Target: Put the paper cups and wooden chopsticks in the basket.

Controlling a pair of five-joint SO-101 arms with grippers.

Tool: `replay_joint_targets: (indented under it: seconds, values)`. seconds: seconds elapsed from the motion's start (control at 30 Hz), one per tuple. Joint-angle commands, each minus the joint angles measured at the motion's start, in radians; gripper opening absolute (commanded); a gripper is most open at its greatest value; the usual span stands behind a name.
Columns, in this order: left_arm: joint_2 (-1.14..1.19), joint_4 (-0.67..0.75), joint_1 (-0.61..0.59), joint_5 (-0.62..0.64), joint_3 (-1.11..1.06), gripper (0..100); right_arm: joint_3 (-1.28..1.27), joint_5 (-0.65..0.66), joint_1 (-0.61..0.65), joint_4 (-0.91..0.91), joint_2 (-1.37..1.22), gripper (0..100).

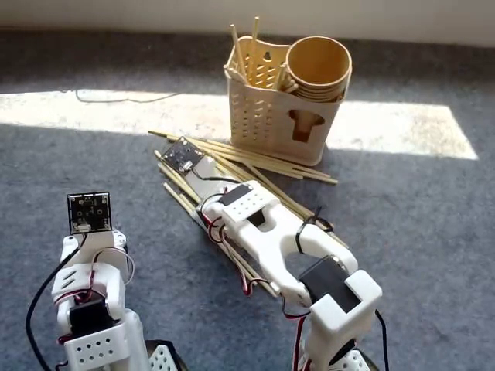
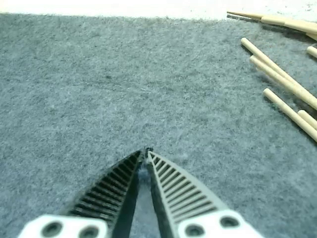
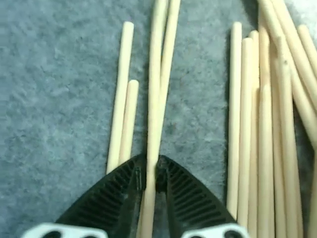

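Down on the grey carpet (image 1: 418,232), loose wooden chopsticks (image 1: 255,158) lie flat in a fan just before the basket (image 1: 263,124), their long axes running diagonally from its front corner back under the right arm. The right gripper (image 3: 151,166) is clamped on a pair of chopsticks (image 3: 161,74) that points straight ahead, in line with its fingers. The left gripper (image 2: 146,153) hangs closed and holding nothing over bare carpet beside the pile. Stacked paper cups (image 1: 319,66) sit in the basket, with upright chopsticks (image 1: 254,39) beside them.
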State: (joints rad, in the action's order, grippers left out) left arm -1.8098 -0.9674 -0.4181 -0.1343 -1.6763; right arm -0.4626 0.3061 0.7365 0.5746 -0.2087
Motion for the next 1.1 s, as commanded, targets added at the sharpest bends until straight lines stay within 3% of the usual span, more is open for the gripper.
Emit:
replay_joint_targets:
  seconds: [0.0, 0.6, 1.07]
  values:
    - [-0.005, 0.018, -0.005, -0.006, -0.018, 1, 0.025, 0.015, -0.012, 0.087, 0.012, 0.5]
    - [-0.005, 0.018, -0.005, -0.006, -0.018, 1, 0.239, 0.017, -0.027, 0.475, 0.012, 0.5]
    - [-0.005, 0.018, -0.005, -0.006, -0.018, 1, 0.249, 0.018, -0.035, 0.578, 0.124, 0.5]
